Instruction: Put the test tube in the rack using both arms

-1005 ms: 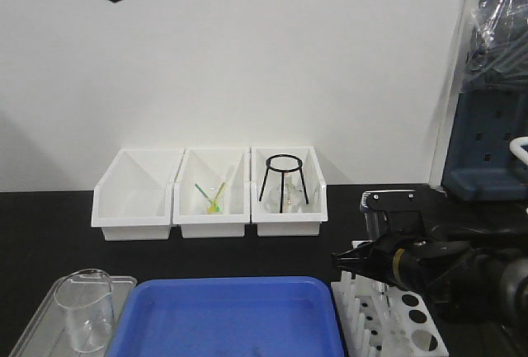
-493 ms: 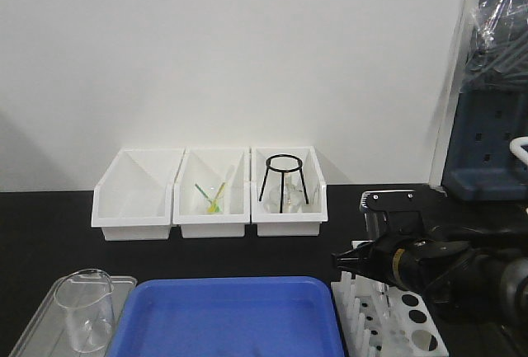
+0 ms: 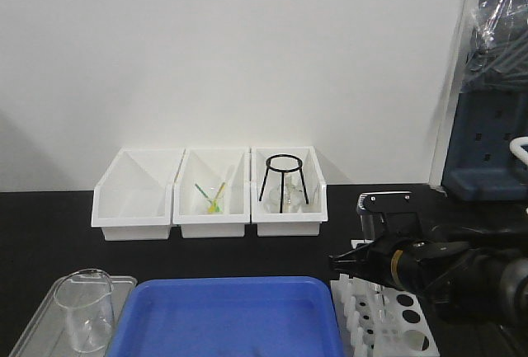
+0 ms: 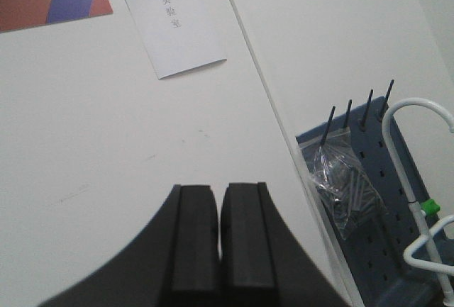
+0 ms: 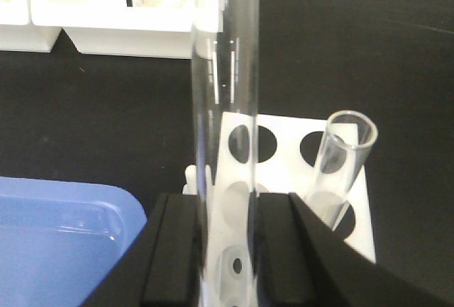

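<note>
Test tube [image 5: 225,108] between right fingers [image 5: 170,250]

A black desk [image 3: 49,237] stands against a white wall [image 3: 247,60]. Three white bins [image 3: 212,227] sit side by side at the back. The middle bin holds green and yellow sticks [image 3: 213,200], and the right one holds a black ring stand [image 3: 284,180]. In front lies a blue tray [image 3: 231,284]. Just to its left is a grey tray [image 3: 33,320] with a clear beaker [image 3: 85,307] upright on it. On the wall hangs a paper sign [image 4: 174,16]. Nearby, a blue pegboard [image 4: 383,250] carries a bag of dark rods [image 4: 344,186].
</note>
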`<state>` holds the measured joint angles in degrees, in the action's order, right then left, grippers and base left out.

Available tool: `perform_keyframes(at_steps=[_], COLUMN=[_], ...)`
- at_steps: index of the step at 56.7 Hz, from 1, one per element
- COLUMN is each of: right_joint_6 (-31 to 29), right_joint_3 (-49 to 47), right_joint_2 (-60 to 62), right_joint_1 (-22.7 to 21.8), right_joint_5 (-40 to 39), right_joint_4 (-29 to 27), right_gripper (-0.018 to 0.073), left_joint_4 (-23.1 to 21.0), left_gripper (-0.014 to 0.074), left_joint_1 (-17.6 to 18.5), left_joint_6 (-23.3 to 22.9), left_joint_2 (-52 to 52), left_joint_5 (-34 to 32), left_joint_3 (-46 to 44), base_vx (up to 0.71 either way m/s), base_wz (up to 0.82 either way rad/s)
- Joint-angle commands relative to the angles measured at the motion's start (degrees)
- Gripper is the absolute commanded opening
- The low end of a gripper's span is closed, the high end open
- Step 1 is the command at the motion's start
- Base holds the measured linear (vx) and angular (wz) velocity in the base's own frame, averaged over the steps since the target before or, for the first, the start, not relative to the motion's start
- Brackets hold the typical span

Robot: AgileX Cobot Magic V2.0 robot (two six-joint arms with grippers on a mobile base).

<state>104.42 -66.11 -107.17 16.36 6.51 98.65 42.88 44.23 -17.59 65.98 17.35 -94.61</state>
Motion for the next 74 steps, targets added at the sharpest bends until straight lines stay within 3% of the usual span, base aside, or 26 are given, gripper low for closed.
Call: perform_keyframes(at_steps=[1,33,74], right_joint_6=[-0.5,-0.4,-0.2], right_joint_3=[-1.7,-1.7,-1.7], right_joint_2=[2.6,2.6,3.3], right_joint_1=[-0.2,-0.2,-0.2], right_joint_5=[1.4,1.4,1.4], right_joint_4=[3.9,1.7,0.8], right_gripper=[0.0211,0.0257,0.0422], left_joint_4=[0.8,0.8,0.8], left_gripper=[0.0158,0.0158,0.0158], left_joint_1=[0.1,0.1,0.1], left_joint_6=[-0.3,-0.6,-0.6], left_joint_2=[-1.8,-3.8,-3.8], left_joint_5=[-4.0,-4.3,-4.3], left_joint_3=[-1.9,-1.9,-1.9], base_vx=[0.00,0.00,0.00], base_wz=[0.00,0.00,0.00])
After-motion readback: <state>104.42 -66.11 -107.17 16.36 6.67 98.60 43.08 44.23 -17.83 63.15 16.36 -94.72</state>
